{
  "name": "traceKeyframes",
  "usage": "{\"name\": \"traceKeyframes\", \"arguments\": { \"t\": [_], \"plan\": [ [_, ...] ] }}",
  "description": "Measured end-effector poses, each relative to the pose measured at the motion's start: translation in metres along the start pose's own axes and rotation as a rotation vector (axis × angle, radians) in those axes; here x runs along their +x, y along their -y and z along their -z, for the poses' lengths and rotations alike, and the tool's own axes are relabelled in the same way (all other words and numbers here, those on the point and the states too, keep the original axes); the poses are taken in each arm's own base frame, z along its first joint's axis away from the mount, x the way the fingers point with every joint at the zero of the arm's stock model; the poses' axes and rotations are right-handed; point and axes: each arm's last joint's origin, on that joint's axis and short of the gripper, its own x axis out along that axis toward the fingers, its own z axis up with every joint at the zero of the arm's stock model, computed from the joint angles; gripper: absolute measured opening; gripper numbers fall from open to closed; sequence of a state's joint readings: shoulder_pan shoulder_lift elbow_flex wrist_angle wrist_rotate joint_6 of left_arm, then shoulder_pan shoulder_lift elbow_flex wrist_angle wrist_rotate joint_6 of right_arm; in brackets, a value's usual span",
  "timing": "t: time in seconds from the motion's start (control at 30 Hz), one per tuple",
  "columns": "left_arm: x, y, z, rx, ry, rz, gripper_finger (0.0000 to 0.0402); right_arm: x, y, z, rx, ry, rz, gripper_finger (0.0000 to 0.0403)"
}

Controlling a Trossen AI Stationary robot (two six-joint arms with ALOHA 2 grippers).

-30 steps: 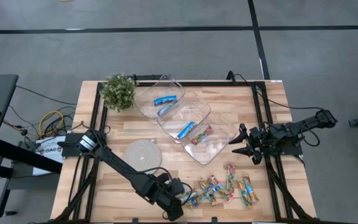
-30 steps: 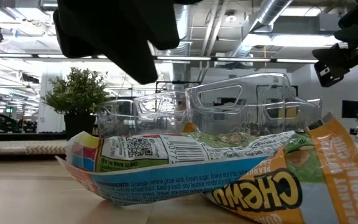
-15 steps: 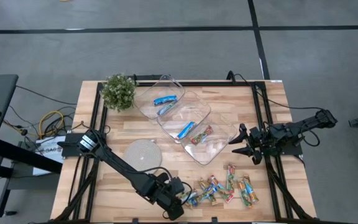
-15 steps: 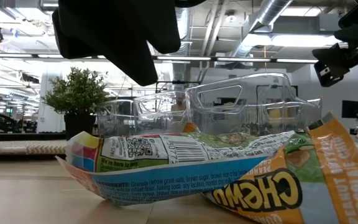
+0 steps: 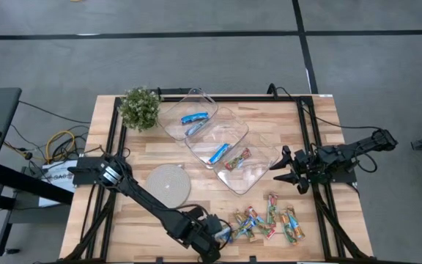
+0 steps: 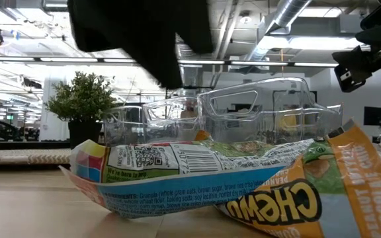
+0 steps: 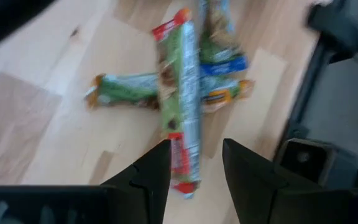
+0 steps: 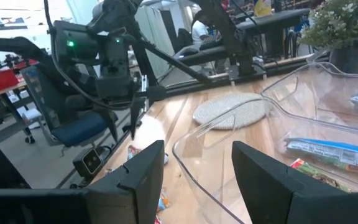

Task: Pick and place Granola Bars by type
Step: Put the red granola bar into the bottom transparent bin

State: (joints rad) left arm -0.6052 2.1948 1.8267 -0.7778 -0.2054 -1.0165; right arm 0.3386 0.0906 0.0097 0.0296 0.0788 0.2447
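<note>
bare wood (image 5: 134, 213) probably passable, clear trays (image 5: 229, 158) blocking centre

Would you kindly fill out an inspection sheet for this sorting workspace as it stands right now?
Surface: wooden table, black-framed.
Job's things: loose granola bars piled at the near edge; blue bars in the farthest clear tray, a blue bar in the middle tray, a multicoloured bar in the nearest tray.
Clutter: potted plant, round grey disc.
Grippers: left gripper open, low over a green bar at the pile's left end; right gripper open, empty, beside the nearest tray.
Cables: yellow and dark coils on the floor, left of the table.
Surroundings: grey floor; office room behind.
</note>
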Motion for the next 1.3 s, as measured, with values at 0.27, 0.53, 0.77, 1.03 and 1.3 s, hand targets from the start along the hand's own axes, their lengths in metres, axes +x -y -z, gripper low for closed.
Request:
{"name": "traceKeyframes", "arguments": {
  "t": [0.27,0.53,0.77,1.03,1.3],
  "plan": [
    [0.0,-0.002,0.001,-0.003,-0.027,-0.007,0.0137,0.0,0.0,0.0,0.0,0.0,0.0,0.0184],
    [0.007,-0.003,0.001,0.006,-0.053,0.003,0.0164,0.0,0.0,0.0,0.0,0.0,0.0,0.0184],
    [0.019,-0.003,0.003,0.003,-0.088,0.021,0.0226,0.0,0.0,0.0,0.0,-0.005,0.001,0.0184],
    [0.033,-0.006,0.005,0.021,-0.1,0.001,0.0251,0.0,0.0,0.001,-0.001,-0.007,0.001,0.0184],
    [0.04,-0.009,0.008,0.048,-0.099,-0.03,0.0252,0.0,0.0,0.001,-0.001,-0.011,0.002,0.0184]
  ]
}}
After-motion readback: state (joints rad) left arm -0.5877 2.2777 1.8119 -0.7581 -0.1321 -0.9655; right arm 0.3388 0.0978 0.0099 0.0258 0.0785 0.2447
